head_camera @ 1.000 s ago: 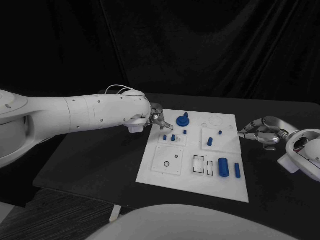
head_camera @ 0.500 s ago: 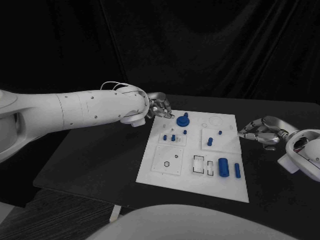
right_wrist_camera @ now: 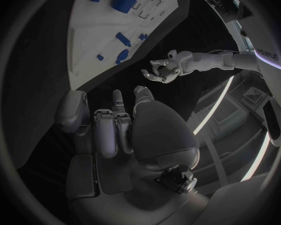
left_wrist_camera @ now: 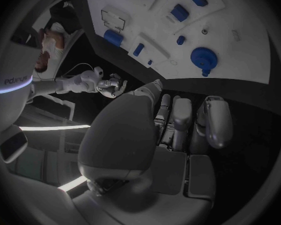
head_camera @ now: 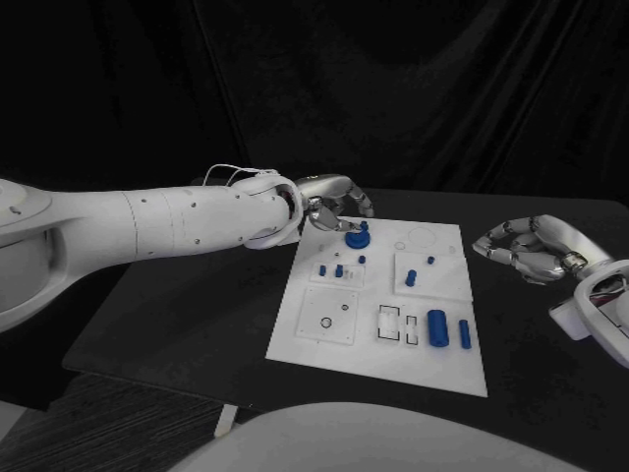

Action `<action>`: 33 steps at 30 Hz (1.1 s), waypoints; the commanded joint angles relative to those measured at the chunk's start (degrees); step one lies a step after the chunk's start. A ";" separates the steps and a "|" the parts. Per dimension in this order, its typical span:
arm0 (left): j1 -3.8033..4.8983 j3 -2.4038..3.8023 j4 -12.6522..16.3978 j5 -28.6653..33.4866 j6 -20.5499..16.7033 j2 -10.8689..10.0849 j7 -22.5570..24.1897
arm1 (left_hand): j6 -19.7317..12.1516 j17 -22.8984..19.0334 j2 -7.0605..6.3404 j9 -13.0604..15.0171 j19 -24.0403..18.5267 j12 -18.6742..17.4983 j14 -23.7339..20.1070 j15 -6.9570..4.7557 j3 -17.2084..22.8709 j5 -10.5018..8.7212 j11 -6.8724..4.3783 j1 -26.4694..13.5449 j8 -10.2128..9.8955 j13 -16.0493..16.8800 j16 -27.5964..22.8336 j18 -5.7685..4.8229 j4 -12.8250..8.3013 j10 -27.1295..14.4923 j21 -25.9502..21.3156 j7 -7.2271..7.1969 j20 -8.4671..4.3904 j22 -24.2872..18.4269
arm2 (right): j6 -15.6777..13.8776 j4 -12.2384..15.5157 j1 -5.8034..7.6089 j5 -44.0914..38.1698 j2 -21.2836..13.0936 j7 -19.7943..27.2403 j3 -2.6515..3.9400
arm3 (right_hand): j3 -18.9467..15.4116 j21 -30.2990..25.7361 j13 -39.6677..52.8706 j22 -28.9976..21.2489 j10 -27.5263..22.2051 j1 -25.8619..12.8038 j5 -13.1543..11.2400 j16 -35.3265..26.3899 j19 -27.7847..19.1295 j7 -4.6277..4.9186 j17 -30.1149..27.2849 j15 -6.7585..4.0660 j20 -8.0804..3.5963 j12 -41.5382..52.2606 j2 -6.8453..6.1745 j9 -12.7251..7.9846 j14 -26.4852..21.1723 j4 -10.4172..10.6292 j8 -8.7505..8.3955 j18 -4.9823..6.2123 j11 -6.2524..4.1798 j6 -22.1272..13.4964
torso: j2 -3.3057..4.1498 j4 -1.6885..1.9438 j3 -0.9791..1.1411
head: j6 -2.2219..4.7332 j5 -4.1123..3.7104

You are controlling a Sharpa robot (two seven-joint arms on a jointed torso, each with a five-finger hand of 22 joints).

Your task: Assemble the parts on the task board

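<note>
Left wrist view: left hand (left_wrist_camera: 178,120) seemingly empty.

task board (head_camera: 378,349): white rectangular plate, flat on the black surface (head_camera: 187,324), mid-scene, long side running near to far.
round part (head_camera: 357,237): blue disc with a raised knob, far-left area of the board.
small parts (head_camera: 339,269): short blue pegs, upright, left-middle of the board.
slanted peg (head_camera: 413,277): blue, right-middle.
long parts (head_camera: 438,325): two blue bars, near-right, side by side, apart.
</note>
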 commanded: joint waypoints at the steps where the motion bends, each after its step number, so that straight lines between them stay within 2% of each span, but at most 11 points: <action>1: -0.68 0.04 -0.72 -13.55 -3.91 1.22 6.00 | 0.59 0.07 -0.32 -1.98 0.75 -1.32 1.00 -0.34 -3.91 -0.48 -0.46 -0.28 -0.78 -2.15 0.95 0.51 -0.61 0.33 1.07 -1.03 -0.31 9.85 | -5.80 1.28 -0.10 -1.93 -0.51 4.09 0.05 | 1.11 1.24 4.47 8.98 1.68 2.32 1.40 0.10 0.51 -0.09 7.25 -0.79 -0.13 -2.97 1.60 -0.53 4.71 0.58 -0.27 -0.47 -0.49 0.83 | 0.05 -0.03 -0.02 | -0.01 -0.15; 3: -1.04 0.04 -1.32 -17.02 -4.66 2.09 6.14 | 1.01 0.14 -0.01 -4.55 1.51 -1.87 1.87 -0.81 -5.08 -0.14 -1.00 -0.10 -0.73 -5.23 1.58 0.36 -1.02 1.27 1.55 -1.50 -0.71 10.05 | -6.06 1.77 -0.10 -2.09 -0.67 4.29 0.05 | 1.11 1.24 4.47 8.98 1.68 2.32 1.40 0.10 0.51 -0.09 7.25 -0.79 -0.13 -2.97 1.60 -0.53 4.71 0.58 -0.27 -0.47 -0.49 0.83 | 0.03 -0.05 -0.03 | -0.01 -0.19; 8: -1.75 0.04 -2.51 -25.45 -5.69 4.22 5.02 | 2.47 -0.97 0.28 -8.02 2.21 -2.16 2.56 -1.42 -6.27 -0.05 -1.89 0.14 -0.56 -9.72 1.61 0.29 -1.82 4.16 1.50 -2.62 -1.39 10.08 | -6.08 2.66 -0.10 -2.27 -0.80 4.27 0.05 | 1.13 1.22 4.39 8.98 1.65 2.32 1.36 0.10 0.51 -0.11 7.23 -0.81 -0.15 -3.02 1.48 -0.55 4.71 0.63 -0.27 -0.46 -0.51 0.91 | 0.05 -0.04 -0.17 | -0.01 -0.20; 11: -2.03 0.05 -2.95 -27.66 -5.31 5.09 3.64 | 4.09 -1.30 0.36 -9.01 2.37 -1.87 2.73 -1.69 -6.43 0.25 -2.19 0.29 -0.24 -11.02 1.68 0.29 -2.17 5.78 1.35 -2.09 -1.59 10.07 | -6.01 2.90 -0.10 -2.31 -0.76 4.26 0.05 | 1.14 1.16 4.33 8.96 1.62 2.31 1.31 0.05 0.50 -0.12 7.14 -0.83 -0.16 -3.05 1.39 -0.57 4.70 0.66 -0.29 -0.45 -0.52 0.94 | 0.05 0.02 -0.15 | -0.01 -0.18; 14: -2.41 0.05 -3.38 -29.11 -4.16 5.98 1.08 | 5.36 -2.17 0.35 -9.71 2.36 -1.83 2.49 -1.64 -6.50 0.69 -1.93 0.28 -0.01 -11.96 1.37 0.31 -2.46 6.56 1.04 -1.42 -1.62 9.99 | -5.98 3.14 -0.11 -2.33 -0.74 4.32 0.05 | 1.14 1.16 4.33 8.96 1.62 2.31 1.31 0.05 0.50 -0.12 7.14 -0.83 -0.16 -3.05 1.39 -0.57 4.70 0.66 -0.29 -0.45 -0.52 0.94 | 0.00 0.05 -0.08 | -0.01 -0.23; 16: -2.70 0.05 -3.65 -30.06 -3.53 6.44 -0.41 | 6.27 -3.28 0.26 -10.24 2.19 -1.85 2.12 -1.66 -6.60 0.67 -1.90 0.14 0.08 -12.65 0.81 0.40 -2.59 7.12 0.53 -0.47 -1.63 9.84 | -5.94 3.27 -0.11 -2.34 -0.78 4.30 0.05 | 1.14 1.16 4.33 8.96 1.62 2.31 1.31 0.05 0.50 -0.12 7.14 -0.83 -0.16 -3.05 1.39 -0.57 4.70 0.66 -0.29 -0.45 -0.52 0.94 | -0.03 0.02 -0.08 | -0.01 -0.33; 18: -2.99 0.05 -3.97 -31.20 -3.22 6.86 -1.67 | 6.49 -3.21 0.24 -10.89 2.34 -1.70 2.40 -1.39 -6.68 0.75 -1.36 -0.10 -0.16 -13.24 0.95 0.34 -2.71 7.99 0.58 -0.90 -1.45 9.88 | -5.87 3.39 -0.11 -2.34 -0.84 4.23 0.05 | 1.14 1.16 4.33 8.96 1.62 2.31 1.31 0.05 0.50 -0.12 7.14 -0.83 -0.16 -3.05 1.39 -0.57 4.70 0.66 -0.29 -0.45 -0.52 0.94 | 0.01 0.00 -0.08 | -0.01 -0.41; 22: -3.47 0.05 -4.53 -32.89 -2.85 7.55 -3.89 | 7.15 -3.77 0.15 -11.42 2.43 -1.42 2.39 -1.50 -6.53 0.90 -1.71 -0.08 -0.12 -13.73 0.75 0.37 -3.01 9.10 0.47 -0.81 -1.47 9.88 | -5.60 3.49 -0.11 -2.35 -0.90 4.01 0.05 | 1.16 1.22 4.31 8.97 1.62 2.28 1.24 0.08 0.52 -0.12 7.20 -0.84 -0.18 -3.07 1.34 -0.59 4.71 0.72 -0.31 -0.46 -0.53 0.97 | 0.04 -0.04 -0.02 | -0.01 -0.39; 25: -3.72 0.06 -4.92 -33.51 -2.55 7.97 -5.20 | 7.30 -3.87 0.14 -11.82 2.51 -1.15 2.49 -1.42 -6.42 1.07 -1.42 -0.24 -0.23 -13.97 0.76 0.35 -3.10 9.92 0.45 -0.98 -1.45 9.90 | -5.21 3.38 -0.12 -2.35 -0.78 3.73 0.05 | 1.16 1.22 4.31 8.97 1.62 2.28 1.24 0.08 0.52 -0.12 7.20 -0.84 -0.18 -3.07 1.34 -0.59 4.71 0.72 -0.31 -0.46 -0.53 0.97 | -0.03 -0.02 0.03 | -0.01 -0.41; 33: -4.03 0.06 -5.37 -33.99 -1.12 8.46 -6.73 | 8.17 -4.47 -0.01 -12.33 2.58 -0.78 2.47 -1.32 -6.09 1.60 -1.30 -0.55 -0.06 -14.33 0.58 0.36 -3.33 11.06 0.26 -0.67 -1.36 9.88 | -4.34 2.88 -0.19 -2.35 -0.29 3.16 0.05 | 1.16 1.15 4.29 8.96 1.61 2.25 1.20 0.06 0.50 -0.11 7.15 -0.84 -0.18 -3.08 1.31 -0.61 4.70 0.76 -0.32 -0.45 -0.53 0.98 | 0.02 -0.01 -0.03 | -0.01 -0.40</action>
